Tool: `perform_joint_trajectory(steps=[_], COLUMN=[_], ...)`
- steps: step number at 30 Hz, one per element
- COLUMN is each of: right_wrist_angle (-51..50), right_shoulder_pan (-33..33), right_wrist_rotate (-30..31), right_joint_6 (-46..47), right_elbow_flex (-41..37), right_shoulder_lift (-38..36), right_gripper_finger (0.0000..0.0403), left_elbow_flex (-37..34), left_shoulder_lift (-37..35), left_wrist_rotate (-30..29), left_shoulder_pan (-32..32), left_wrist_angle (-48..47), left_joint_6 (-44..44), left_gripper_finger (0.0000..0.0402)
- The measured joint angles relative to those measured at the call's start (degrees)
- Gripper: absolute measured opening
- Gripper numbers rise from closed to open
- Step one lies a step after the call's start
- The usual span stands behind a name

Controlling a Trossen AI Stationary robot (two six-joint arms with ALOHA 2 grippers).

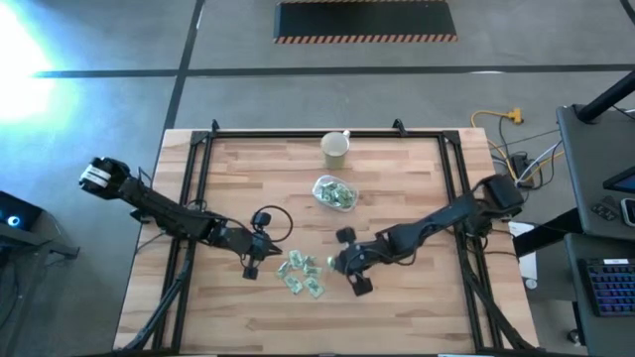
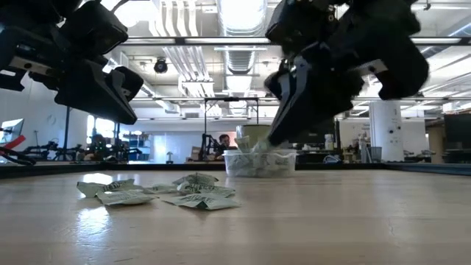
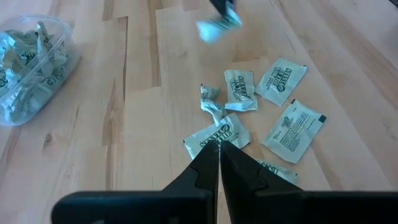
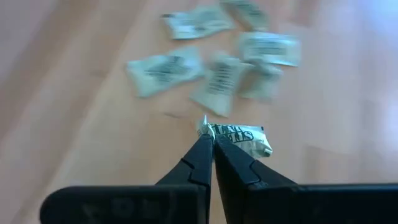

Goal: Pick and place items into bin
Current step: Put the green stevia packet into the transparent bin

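Several pale-green-and-white packets (image 1: 301,276) lie flat in a loose cluster on the wooden table (image 1: 397,317), also in the low view (image 2: 162,195). The clear bin (image 1: 335,193) stands farther back and holds more packets (image 3: 31,68). My left gripper (image 3: 219,144) is shut and hovers above the cluster's left side (image 1: 255,264); in the low view nothing hangs from it (image 2: 121,110). My right gripper (image 4: 212,138) is shut on one packet (image 4: 239,138), just right of the cluster (image 1: 337,263) and raised off the table (image 2: 274,138). My right gripper pinches one packet by its end (image 4: 206,128) between the two fingertips. The fingers slant down from the table's right side. The packet sticks out sideways from the fingertips, lifted clear of the table and of the packets below (image 4: 217,68).
A pale cream cup (image 1: 335,149) with a handle stands near the far edge, behind the bin. A black frame (image 1: 203,178) borders the table's left, right and far sides. Bare wood lies along the near edge (image 1: 327,332) and around the cluster.
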Motion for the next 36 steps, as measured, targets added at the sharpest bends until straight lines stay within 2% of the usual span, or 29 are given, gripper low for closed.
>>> perform_joint_trajectory(steps=[9,11,13,17,23,31,36], right_wrist_angle=[-9.7,-9.5,-9.4,-7.6,-0.1,4.8,7.1], right_shoulder_pan=[-1.0,-2.0,-3.6,-7.6,-15.1,-23.7,-26.1], right_wrist_rotate=[23.4,26.6,27.4,27.0,14.6,7.0,1.9], right_joint_6=[-1.3,-1.8,-2.7,-4.6,-10.1,-10.1,-9.0], right_elbow_flex=[-0.2,-0.2,-0.3,-0.3,-0.3,-0.1,-0.1], right_shoulder_lift=[-11.0,-13.0,-14.5,-15.7,-12.8,-6.6,-3.2], right_gripper_finger=[0.0009,0.0009,0.0009,0.0009,0.0009,0.0008,0.0008], left_elbow_flex=[0.0,0.0,0.0,0.0,0.0,0.0,0.0], left_shoulder_lift=[0.0,0.0,0.0,0.0,0.0,0.0,0.0], left_wrist_rotate=[0.0,0.0,0.0,0.0,0.0,0.0,0.0], left_shoulder_pan=[0.0,0.0,0.0,0.0,0.0,0.0,0.0], left_wrist_angle=[0.0,0.3,0.3,0.3,0.1,0.0,0.0], left_joint_6=[0.0,0.0,0.0,0.0,0.0,0.0,0.0], left_gripper_finger=[0.0000,0.0000,0.0000,0.0000,0.0000,0.0000,0.0000])
